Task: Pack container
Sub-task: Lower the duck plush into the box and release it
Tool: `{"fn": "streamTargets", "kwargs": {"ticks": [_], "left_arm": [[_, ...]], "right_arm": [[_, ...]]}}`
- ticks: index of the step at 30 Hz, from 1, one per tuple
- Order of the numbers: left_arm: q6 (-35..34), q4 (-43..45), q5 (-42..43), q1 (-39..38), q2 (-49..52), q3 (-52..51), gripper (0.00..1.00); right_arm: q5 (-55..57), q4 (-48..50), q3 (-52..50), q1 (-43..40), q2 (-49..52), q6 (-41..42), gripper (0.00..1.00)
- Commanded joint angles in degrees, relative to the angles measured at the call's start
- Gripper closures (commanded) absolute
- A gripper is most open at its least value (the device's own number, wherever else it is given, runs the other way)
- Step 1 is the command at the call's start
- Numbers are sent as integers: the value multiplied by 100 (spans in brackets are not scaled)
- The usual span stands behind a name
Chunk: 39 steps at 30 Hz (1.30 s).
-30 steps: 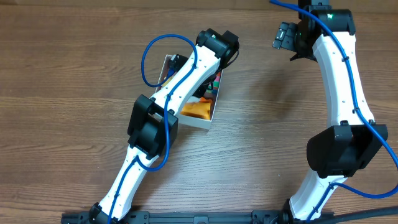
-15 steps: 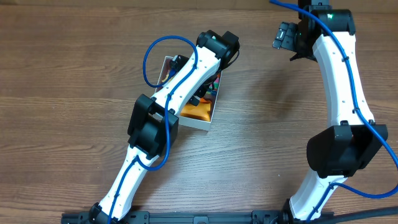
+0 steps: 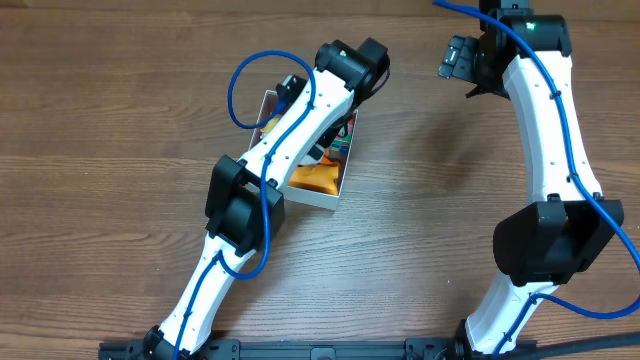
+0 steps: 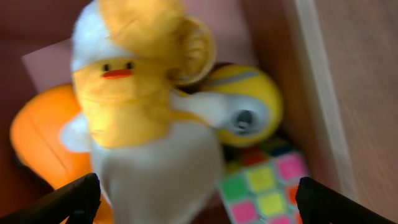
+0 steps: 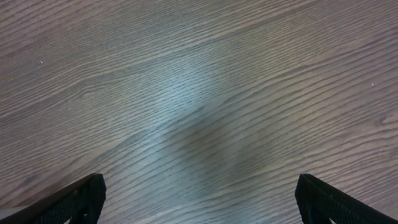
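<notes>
The container (image 3: 312, 196), a shallow box with white walls, lies at the table's middle left, mostly covered by my left arm. In the left wrist view its wall (image 4: 311, 74) runs down the right side. Inside lie a yellow and white plush duck (image 4: 143, 106), an orange toy (image 4: 43, 137), a round yellow toy (image 4: 255, 99) and a colour cube (image 4: 267, 186). My left gripper (image 4: 199, 199) hangs open just above the duck, holding nothing. Far off at the back right, my right gripper (image 3: 458, 58) is open over bare wood, empty.
A blue cable (image 3: 240, 85) loops from the left arm over the container's far left corner. The right arm (image 3: 545, 150) stands along the right side of the wooden table (image 3: 120, 150). Its wrist view shows only wood grain (image 5: 199, 93).
My left gripper has opened and let the plush duck go into the container. Its wrist has shifted slightly toward the far side. The right arm has not moved.
</notes>
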Motion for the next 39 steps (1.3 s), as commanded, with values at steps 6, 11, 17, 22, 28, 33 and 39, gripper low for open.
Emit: {"fn": "streamTargets", "kwargs": {"ticks": [6,11,17,22,28,33,39], "left_arm": [[562,-39,-7,48,7,949,0],[785,-55,-37,129,7,1303,0],[946,-179,-35,269,7,1416,0],[1051,-251,11,280,9,1364,0],[1049,-234,35,214,9,964,0],[1045,-114,127,153,9,509,0],[1047,-7,133,142,9,313,0]], "right_arm": [[20,31,7,11,-55,48,0],[20,31,7,11,-55,48,0],[20,31,7,11,-55,48,0],[20,31,7,11,-55,48,0],[20,31,7,11,-55,48,0],[20,31,7,11,-55,48,0],[17,31,7,11,-55,46,0]]}}
